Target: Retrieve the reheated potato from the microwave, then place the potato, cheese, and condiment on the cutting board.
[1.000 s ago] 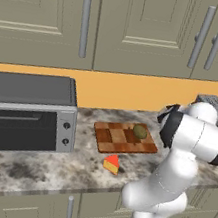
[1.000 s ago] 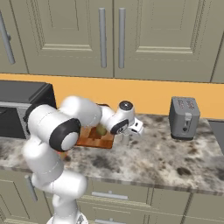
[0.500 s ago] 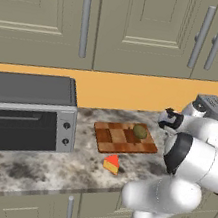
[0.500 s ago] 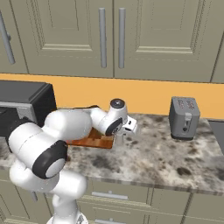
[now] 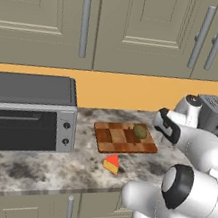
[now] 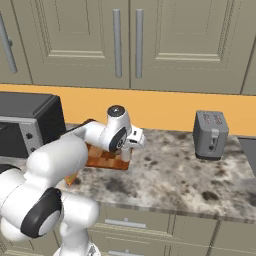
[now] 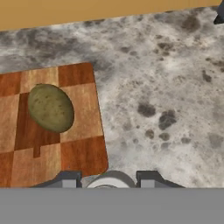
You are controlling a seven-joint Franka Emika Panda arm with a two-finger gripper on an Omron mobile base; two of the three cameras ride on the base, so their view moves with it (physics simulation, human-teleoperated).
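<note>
The checkered wooden cutting board lies on the counter with the olive-brown potato on its right end. The potato and board also show in the hand view. The cheese, a yellow wedge with a red top, sits on the counter in front of the board. My gripper hangs at the board's right edge, shut on the condiment, a small pale cylinder. Its round white top sits between my fingertips. The microwave is out of view.
A grey countertop toaster oven with knobs stands at the left. A silver toaster stands at the right, against the orange backsplash. Speckled stone counter stretches to the right of the board. Cabinet doors hang above.
My hand has carried the condiment from over the bare counter toward the board's right edge, and the elbow has swung down and forward. Potato and cheese have not moved.
</note>
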